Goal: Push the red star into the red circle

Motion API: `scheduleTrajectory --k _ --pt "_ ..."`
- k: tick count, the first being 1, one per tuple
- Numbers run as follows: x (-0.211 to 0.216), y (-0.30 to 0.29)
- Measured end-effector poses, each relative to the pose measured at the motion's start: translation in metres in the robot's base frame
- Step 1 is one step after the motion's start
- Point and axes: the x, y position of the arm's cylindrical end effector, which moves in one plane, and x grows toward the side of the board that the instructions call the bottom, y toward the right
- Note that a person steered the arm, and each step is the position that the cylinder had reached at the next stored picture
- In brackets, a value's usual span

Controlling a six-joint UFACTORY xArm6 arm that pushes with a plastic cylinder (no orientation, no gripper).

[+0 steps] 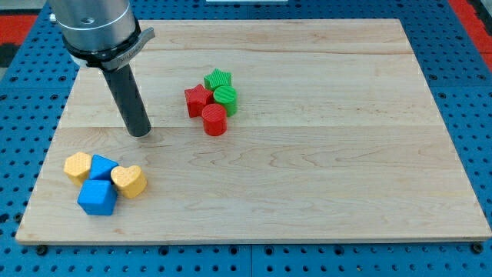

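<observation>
The red star point(197, 101) lies on the wooden board, left-most in a tight cluster. The red circle point(214, 120) sits just below and right of it, touching it. A green star point(218, 79) and a green circle point(226, 98) lie at the cluster's top and right. My tip point(140, 132) rests on the board to the left of the cluster, about a block's width and more from the red star, slightly lower than it.
At the view's bottom left lies a second group: a yellow hexagon-like block point(78, 165), a blue block point(103, 167), a blue cube point(98, 197) and a yellow heart point(129, 181). The board's edge point(46, 146) borders a blue pegboard.
</observation>
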Motion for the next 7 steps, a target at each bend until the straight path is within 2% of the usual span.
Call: scheduleTrajectory --k 2,3,5,7 --pt "0.024 0.017" --pt "0.012 0.053" --pt "0.0 0.164" --pt "-0.037 0.132"
